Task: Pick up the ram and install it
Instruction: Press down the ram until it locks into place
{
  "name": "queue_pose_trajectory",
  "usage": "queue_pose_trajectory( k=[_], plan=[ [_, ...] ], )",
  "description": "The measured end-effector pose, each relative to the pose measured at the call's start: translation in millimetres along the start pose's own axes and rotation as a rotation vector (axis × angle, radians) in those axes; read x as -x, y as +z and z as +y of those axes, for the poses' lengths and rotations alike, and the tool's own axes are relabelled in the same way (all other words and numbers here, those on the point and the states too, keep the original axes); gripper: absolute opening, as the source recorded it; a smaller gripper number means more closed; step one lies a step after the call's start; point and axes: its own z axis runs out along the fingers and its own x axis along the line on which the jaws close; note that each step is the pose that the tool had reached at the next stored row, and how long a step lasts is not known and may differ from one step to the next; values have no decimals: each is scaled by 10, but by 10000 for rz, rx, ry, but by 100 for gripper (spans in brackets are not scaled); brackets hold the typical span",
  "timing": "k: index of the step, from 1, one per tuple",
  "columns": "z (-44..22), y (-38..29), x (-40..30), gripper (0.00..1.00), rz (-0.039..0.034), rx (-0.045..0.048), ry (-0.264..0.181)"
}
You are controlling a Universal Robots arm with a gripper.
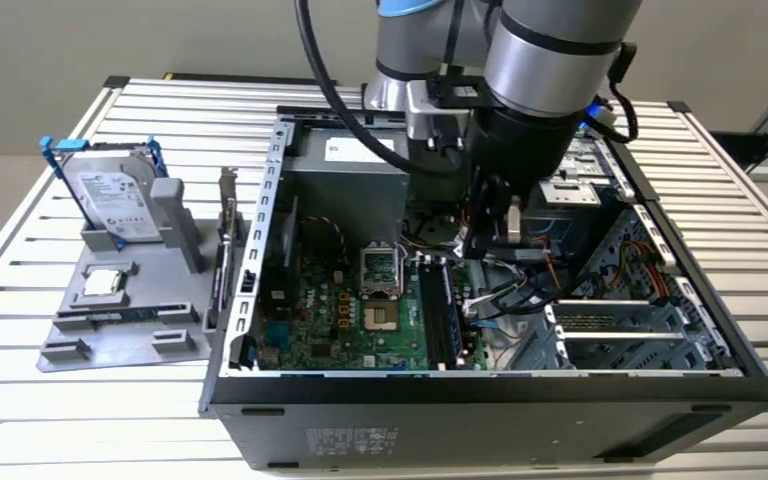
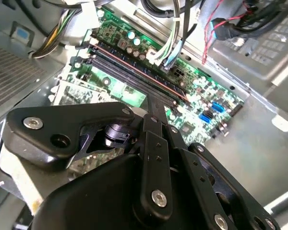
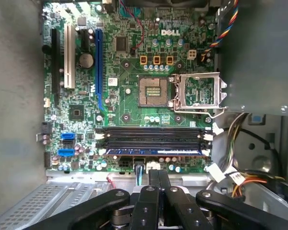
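Jaws are pinched shut with nothing between them, as far as both wrist views show. The gripper (image 3: 158, 184) hangs inside the open computer case (image 1: 491, 385), just above the edge of the motherboard (image 3: 129, 103) next to the memory slots (image 3: 153, 136). In the exterior view the gripper (image 1: 491, 240) sits low in the case, right beside the slots.

The ram (image 3: 153, 151) is already standing in the slot nearest the gripper, a thin stick with a blue-ish edge running the whole slot length. In the second wrist view the same stick (image 2: 139, 72) shows as a reddish line along the slots. Can't tell if it's fully clicked in.

Further from the slots there's the empty CPU socket (image 3: 151, 91) with its metal frame flipped open. Outside the case, a hard drive (image 1: 115, 200) stands in a grey holder (image 1: 124, 320) on the slatted table (image 1: 37, 400).
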Motion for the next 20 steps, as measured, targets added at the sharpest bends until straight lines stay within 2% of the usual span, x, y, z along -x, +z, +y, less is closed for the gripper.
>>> queue_pose_trajectory(
  k=[10, 13, 20],
  plan=[
    [3, -301, -2, 0, 1, 2, 0],
    [4, -337, -2, 0, 1, 2, 0],
    [4, -343, -2, 0, 0, 2, 0]
  ],
)
